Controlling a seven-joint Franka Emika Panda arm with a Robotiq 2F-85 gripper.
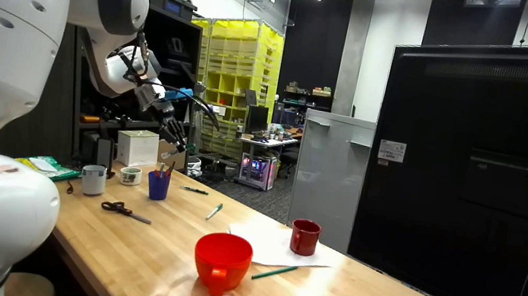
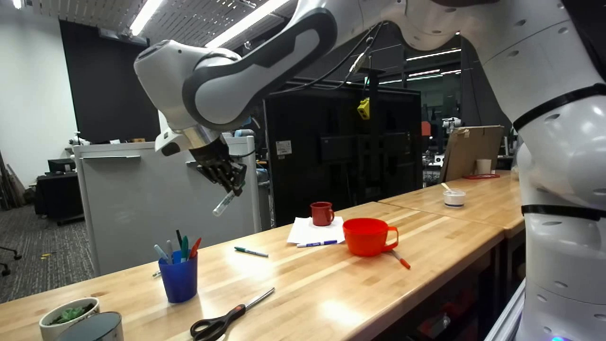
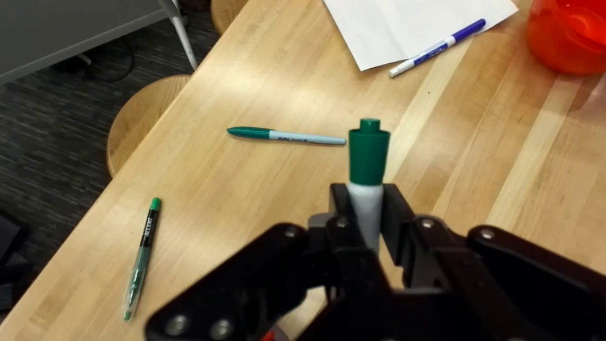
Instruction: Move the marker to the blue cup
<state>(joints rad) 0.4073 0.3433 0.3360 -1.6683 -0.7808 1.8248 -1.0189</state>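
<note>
Pincer (image 3: 367, 213) clamped on marker (image 3: 369, 156), held in air above desk (image 2: 312, 279). Marker's long axis slants, pale end lower. Blue cup (image 2: 180, 282) stands below, on side where pale end points; next move probably needs steeper tilt.

Slanted marker (image 2: 224, 203) in pincer (image 2: 236, 189)
</note>
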